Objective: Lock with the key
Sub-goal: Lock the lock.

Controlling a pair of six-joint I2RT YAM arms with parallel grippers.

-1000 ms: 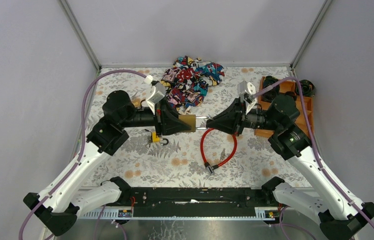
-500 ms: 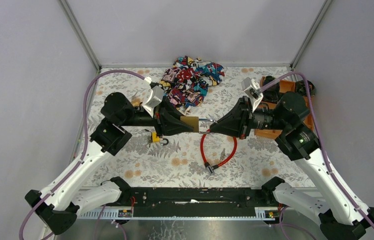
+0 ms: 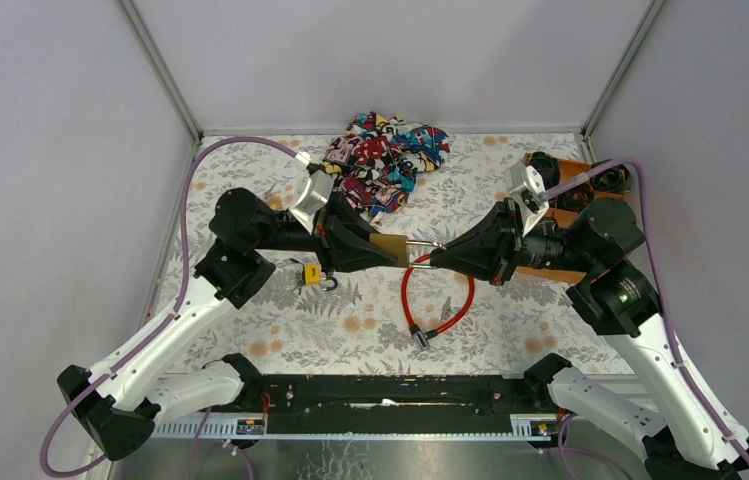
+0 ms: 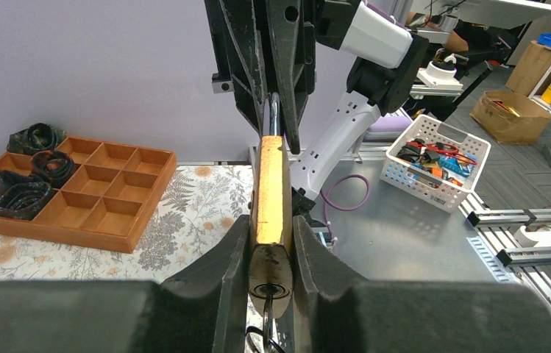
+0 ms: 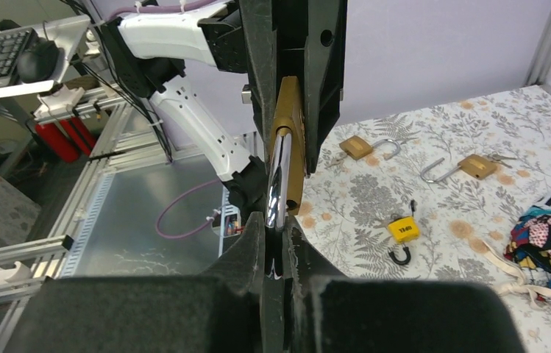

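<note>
My left gripper (image 3: pixel 375 250) is shut on a brass padlock (image 3: pixel 388 247) held in the air over the table's middle. In the left wrist view the padlock body (image 4: pixel 271 184) stands between my fingers (image 4: pixel 217 272), with a key (image 4: pixel 267 312) in the keyhole on its near end. My right gripper (image 3: pixel 430 258) faces it and is shut on the padlock's silver shackle (image 3: pixel 418 243). In the right wrist view the shackle (image 5: pixel 279 180) runs up from my gripper (image 5: pixel 278 239) to the brass body (image 5: pixel 292 132).
A yellow padlock (image 3: pixel 312 272) and a red cable lock (image 3: pixel 440 300) lie below the grippers. A colourful cloth (image 3: pixel 382 160) lies at the back. A wooden compartment tray (image 3: pixel 590 175) stands at the right. Two open brass padlocks (image 5: pixel 355 147) (image 5: pixel 478 167) lie on the floral mat.
Both grippers and the padlock have shifted to the right. The right gripper has closed in on the shackle, and about as much of the shackle shows between them as before.
</note>
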